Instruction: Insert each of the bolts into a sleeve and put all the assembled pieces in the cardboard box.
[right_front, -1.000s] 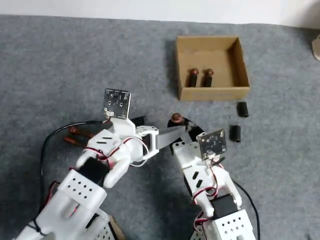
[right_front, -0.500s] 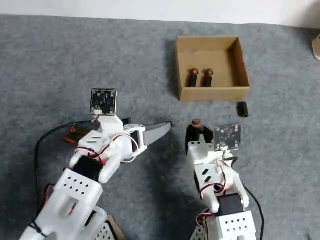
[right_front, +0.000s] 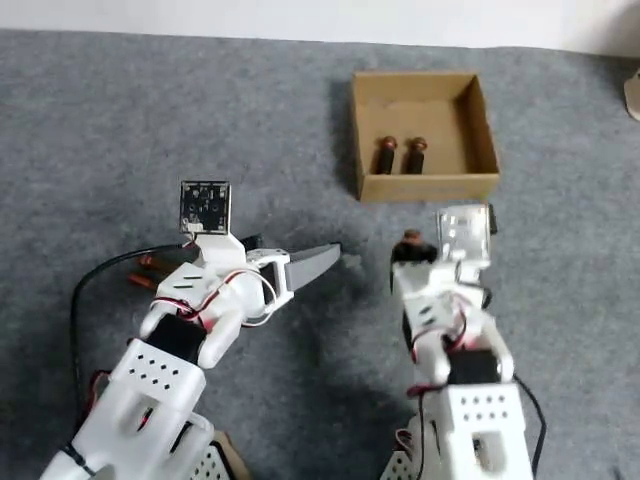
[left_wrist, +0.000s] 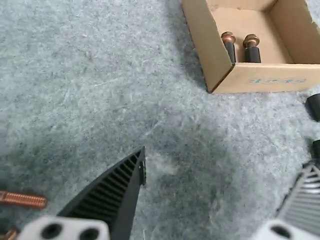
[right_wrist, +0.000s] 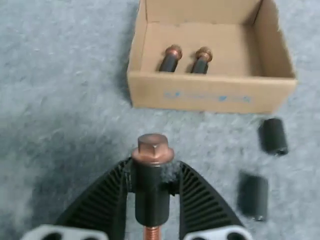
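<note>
1. High view, toward 1 o'clock: shows the cardboard box (right_front: 430, 187) open-topped on the grey carpet (right_front: 150, 110), with two assembled pieces (right_front: 385, 157) flat inside, side by side, near the front wall, copper heads toward 12 o'clock.
2. Places the right gripper (right_front: 410, 256) at 6 o'clock from the box, near its front wall but apart from it.
3. Right wrist view: finds those jaws clenched on a black sleeve (right_wrist: 148, 192), with a copper bolt (right_wrist: 152, 149) through it, hex head proud of the sleeve on the box side and a bit of thread out the other end.
4. Puts the left gripper (right_front: 338, 255) at 9 o'clock from the right one, apart from it, tips toward 3 o'clock.
5. Left wrist view: catches its jaws released, spread wide, with bare carpet between and nothing gripped.
6. Picks out two loose sleeves (right_wrist: 273, 136) on the carpet, apart from each other: one just beside the box's front wall by a corner, the other (right_wrist: 253, 196) nearer the right gripper, neither touching box or jaws.
7. Spots two loose bolts (right_front: 150, 263) at 9 o'clock from the left gripper, lying flat beside the left arm, close to its black cable (right_front: 74, 330), well apart from the box.
</note>
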